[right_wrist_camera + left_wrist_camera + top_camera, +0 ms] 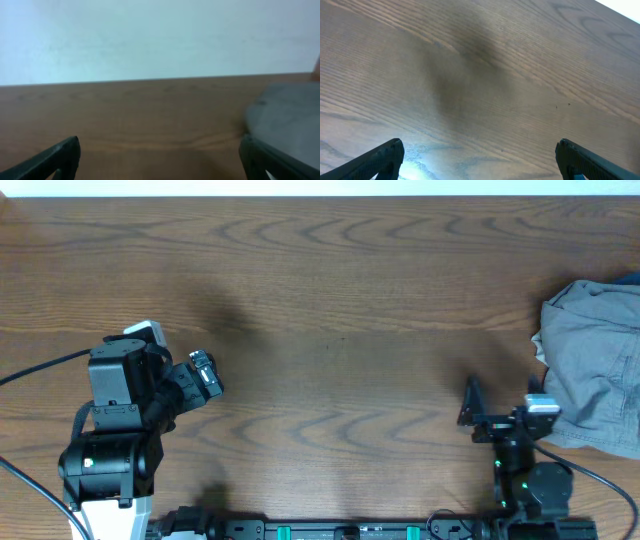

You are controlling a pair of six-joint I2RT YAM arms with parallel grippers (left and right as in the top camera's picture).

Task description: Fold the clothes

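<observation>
1. Overhead view first: your grey shorts [595, 365] lie in a crumpled, unfolded heap at the far right of the wooden table [330, 300]. The picture's right edge cuts part of them off.
2. In that same view your right gripper [468, 405] sits near the front right of the table, to the left of the shorts and apart from them. The right arm's wrist stands just beside the cloth's left border. You cannot tell from above whether the two touch.
3. Check the right wrist view for the right gripper [160, 160]. Its dark fingers [57, 160] show at the two lower corners, spread wide, with only brown wood showing between them.
4. In the right wrist view the shorts [290, 120] are a blurred grey mound on the table [125, 110], just beyond the finger on the right. A pale wall [150, 35] fills the top half.
5. Overhead, your left gripper [205, 373] hangs over the left part of the table, angled toward the middle and well apart from the shorts.
6. The left wrist view shows the left gripper [480, 160] spread wide as well. Its fingers [380, 160] sit at the two bottom corners and grasp no cloth.
7. Between them you see only wood grain [545, 60], with a soft dark shadow [465, 75] across it.
</observation>
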